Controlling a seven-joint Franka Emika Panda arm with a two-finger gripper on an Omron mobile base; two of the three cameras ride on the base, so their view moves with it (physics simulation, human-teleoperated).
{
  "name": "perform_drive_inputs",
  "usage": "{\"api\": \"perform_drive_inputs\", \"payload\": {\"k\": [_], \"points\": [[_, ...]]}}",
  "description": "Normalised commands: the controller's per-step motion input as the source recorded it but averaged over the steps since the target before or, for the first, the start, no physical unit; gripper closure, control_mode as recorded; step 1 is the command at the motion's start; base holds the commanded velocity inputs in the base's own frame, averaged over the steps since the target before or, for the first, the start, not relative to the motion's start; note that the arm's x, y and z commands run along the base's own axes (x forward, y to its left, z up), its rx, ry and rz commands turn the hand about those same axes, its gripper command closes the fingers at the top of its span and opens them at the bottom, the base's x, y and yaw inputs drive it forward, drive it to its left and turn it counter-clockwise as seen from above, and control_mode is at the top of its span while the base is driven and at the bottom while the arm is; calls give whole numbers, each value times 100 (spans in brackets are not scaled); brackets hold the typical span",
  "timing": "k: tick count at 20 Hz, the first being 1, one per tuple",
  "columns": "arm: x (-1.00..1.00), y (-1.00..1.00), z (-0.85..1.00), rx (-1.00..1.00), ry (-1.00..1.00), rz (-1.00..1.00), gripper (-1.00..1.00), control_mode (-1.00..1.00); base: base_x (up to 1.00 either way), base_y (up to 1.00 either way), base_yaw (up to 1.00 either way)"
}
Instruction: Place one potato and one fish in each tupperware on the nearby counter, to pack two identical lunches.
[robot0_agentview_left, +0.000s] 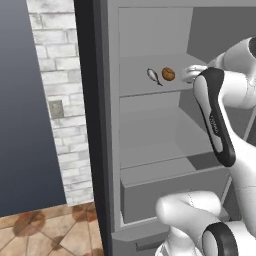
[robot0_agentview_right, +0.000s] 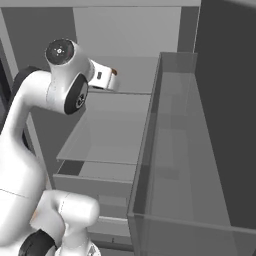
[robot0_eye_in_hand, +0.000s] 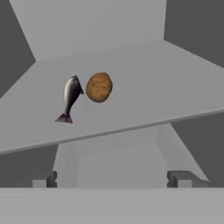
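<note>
A brown potato (robot0_agentview_left: 168, 74) (robot0_eye_in_hand: 99, 87) and a small dark grey fish (robot0_agentview_left: 153, 76) (robot0_eye_in_hand: 71, 95) lie side by side on an upper grey fridge shelf (robot0_agentview_left: 137, 86) (robot0_eye_in_hand: 162, 96), the fish to the left of the potato. My gripper (robot0_agentview_left: 186, 75) (robot0_eye_in_hand: 113, 179) hovers just right of the potato at shelf height, a short way in front of the shelf edge. It is open, with nothing between its fingertips (robot0_eye_in_hand: 178, 178). The tupperware and the counter are out of view.
The tall fridge stands open, with more grey shelves (robot0_agentview_left: 150, 145) and a drawer (robot0_agentview_left: 165, 192) below. Its door with translucent bins (robot0_agentview_right: 170, 150) hangs close on the right. A white brick wall (robot0_agentview_left: 57, 100) lies to the left.
</note>
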Motion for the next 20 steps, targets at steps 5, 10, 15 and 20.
{"api": "perform_drive_inputs", "payload": {"k": [5, 10, 15, 20], "points": [[54, 2, -44, 0, -6, 5, -100, -100, 0, 0, 0], [55, 11, -6, 0, 0, 4, -100, -100, 0, 0, 0], [59, 6, 13, 0, 0, 0, -100, -100, 0, 0, 0], [58, 2, 2, 0, 1, 0, -100, -100, 0, 0, 0]]}}
